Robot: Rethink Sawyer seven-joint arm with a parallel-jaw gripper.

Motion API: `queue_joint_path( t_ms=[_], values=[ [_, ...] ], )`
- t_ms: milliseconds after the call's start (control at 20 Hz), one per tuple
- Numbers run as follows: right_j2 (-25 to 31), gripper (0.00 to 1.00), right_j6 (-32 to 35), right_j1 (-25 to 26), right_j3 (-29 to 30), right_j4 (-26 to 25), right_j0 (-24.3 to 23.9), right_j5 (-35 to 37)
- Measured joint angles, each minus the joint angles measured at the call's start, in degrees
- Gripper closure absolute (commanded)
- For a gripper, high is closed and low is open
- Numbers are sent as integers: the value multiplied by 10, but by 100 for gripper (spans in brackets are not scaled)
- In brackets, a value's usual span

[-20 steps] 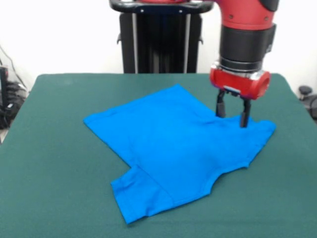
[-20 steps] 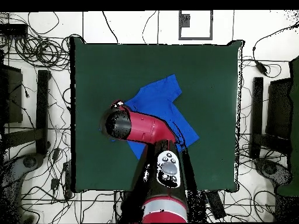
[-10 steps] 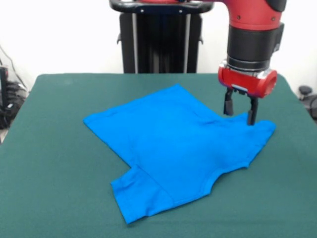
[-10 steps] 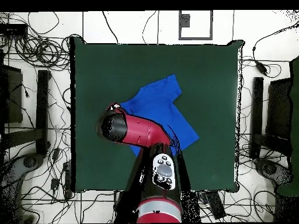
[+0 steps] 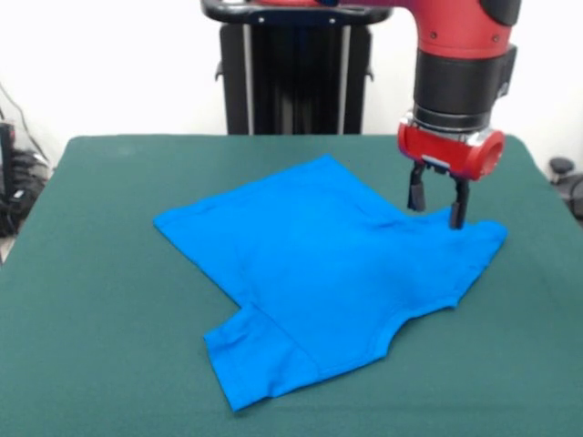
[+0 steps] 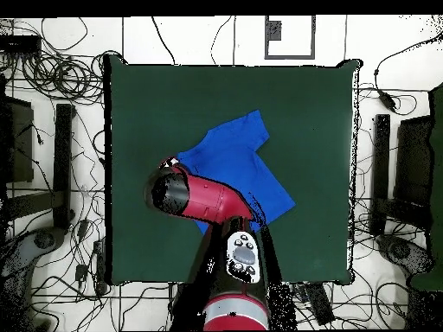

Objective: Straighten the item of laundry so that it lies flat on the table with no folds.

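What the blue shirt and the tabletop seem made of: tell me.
Blue shirt: thin, soft knit, probably cotton jersey; matte, it lies limp with shallow wrinkles and stitched hems. Tabletop: dark green felt-like covering, it seems; flat, matte and without glare.

— What differs from 1 second ago?
— The tool (image 5: 437, 208) sits higher and further toward the picture's right in the front view, above the shirt's (image 5: 319, 273) right sleeve corner, its 2 tips apart.
— And since half a second ago?
— It edges slightly back left. The overhead view shows the arm hardly moved.
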Motion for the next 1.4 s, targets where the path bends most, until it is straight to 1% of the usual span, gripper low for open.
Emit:
queue_joint_path(
  t_ms=[350, 800, 1400],
  values=[
    [0, 0, 0, 2, 13, 10, 1, -31],
    [0, 0, 0, 3, 17, 19, 6, -47],
    [0, 0, 0, 7, 19, 44, 38, -56]
  ],
)
